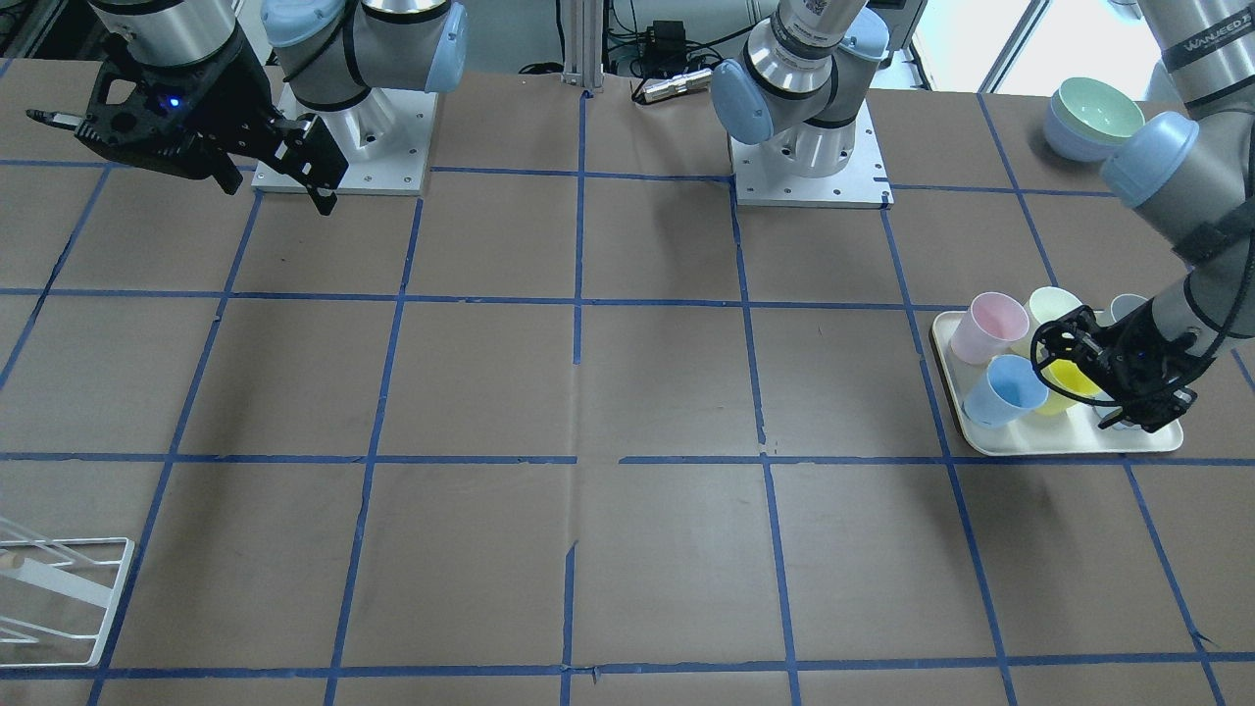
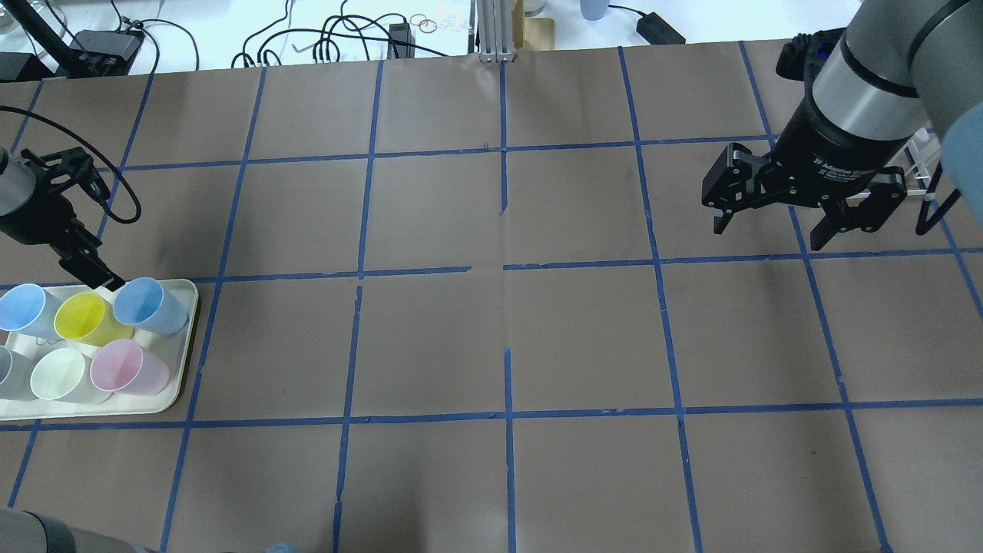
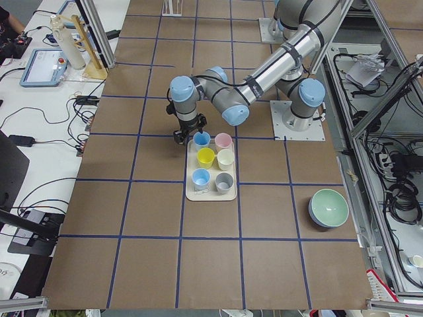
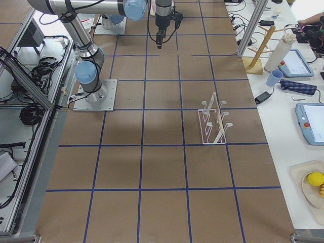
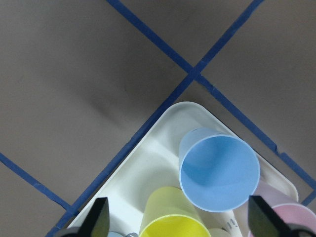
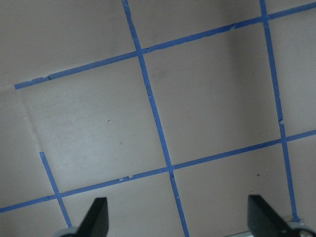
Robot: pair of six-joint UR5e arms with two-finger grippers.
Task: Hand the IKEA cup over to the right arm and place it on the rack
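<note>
Two pale blue IKEA cups stand on the cream tray: one at its far inner corner, one at its far outer end. My left gripper is open and empty, hovering just above the inner blue cup and the yellow cup. My right gripper is open and empty, held high over the table. The white wire rack stands on the right side, partly hidden behind the right arm in the overhead view.
The tray also holds pink, pale green and grey cups. Stacked bowls sit at the left end. The arm bases stand at the robot's edge. Blue tape grids the brown table.
</note>
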